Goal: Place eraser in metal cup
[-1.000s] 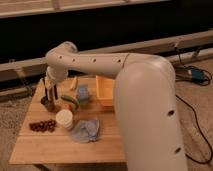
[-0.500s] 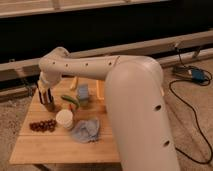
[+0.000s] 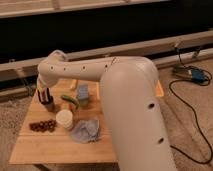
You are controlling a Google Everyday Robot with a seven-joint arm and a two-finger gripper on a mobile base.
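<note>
My gripper (image 3: 44,95) hangs at the far left of the wooden table (image 3: 50,147), at the end of the white arm that reaches across from the right. It sits directly over the small dark metal cup (image 3: 49,106), well above the rim. The dark gripper tip and the cup run together, so I cannot pick out the eraser. It may be in the gripper or hidden behind it.
A white cup (image 3: 64,119) stands just right of and in front of the metal cup. Nearby are a green vegetable (image 3: 70,100), a blue-grey block (image 3: 82,94), dark grapes (image 3: 42,125) and a crumpled blue-grey cloth (image 3: 86,131). My arm covers the table's right half. Cables and a blue device (image 3: 194,75) lie on the floor.
The gripper has moved slightly left and lower, ending over the metal cup. The other things on the table have not moved.
</note>
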